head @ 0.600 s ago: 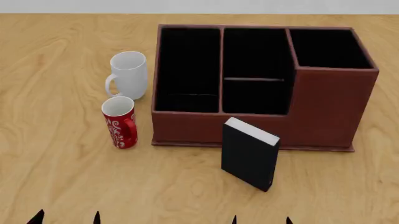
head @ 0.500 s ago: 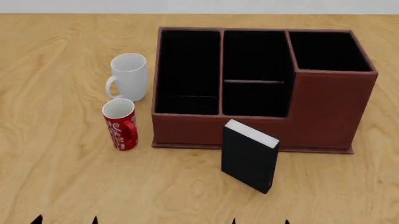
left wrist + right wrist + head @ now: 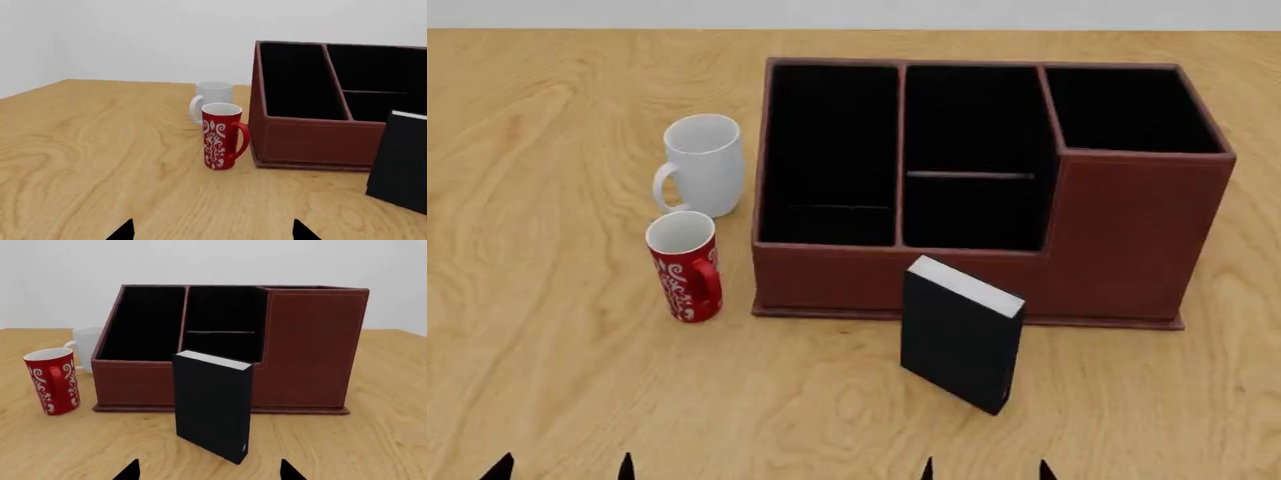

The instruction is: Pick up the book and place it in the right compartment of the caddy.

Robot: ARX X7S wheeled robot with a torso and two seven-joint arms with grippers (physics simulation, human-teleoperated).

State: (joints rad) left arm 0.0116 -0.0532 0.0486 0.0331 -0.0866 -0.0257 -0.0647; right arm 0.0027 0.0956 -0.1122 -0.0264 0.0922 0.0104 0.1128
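Note:
The black book [image 3: 958, 338] stands upright on the table just in front of the reddish-brown caddy [image 3: 827, 280], its white page edge on top; it also shows as the book [image 3: 212, 404] and the book [image 3: 402, 157]. The right compartment [image 3: 1128, 105] is the squarish section behind the tallest front wall, nothing showing inside. My right gripper [image 3: 986, 470] is open at the near edge, its tips straddling empty table in front of the book [image 3: 208, 471]. My left gripper [image 3: 561, 467] is open too, off to the left, short of the mugs [image 3: 212, 231].
A red patterned mug [image 3: 685, 264] stands left of the caddy's front corner, with a white mug [image 3: 705, 163] behind it. In the left wrist view the red mug [image 3: 220, 136] is straight ahead. Wooden table [image 3: 547, 330] stretches around.
The head view has shifted very slightly. My left gripper's tips have crept a little; the book, mugs and caddy have stayed put.

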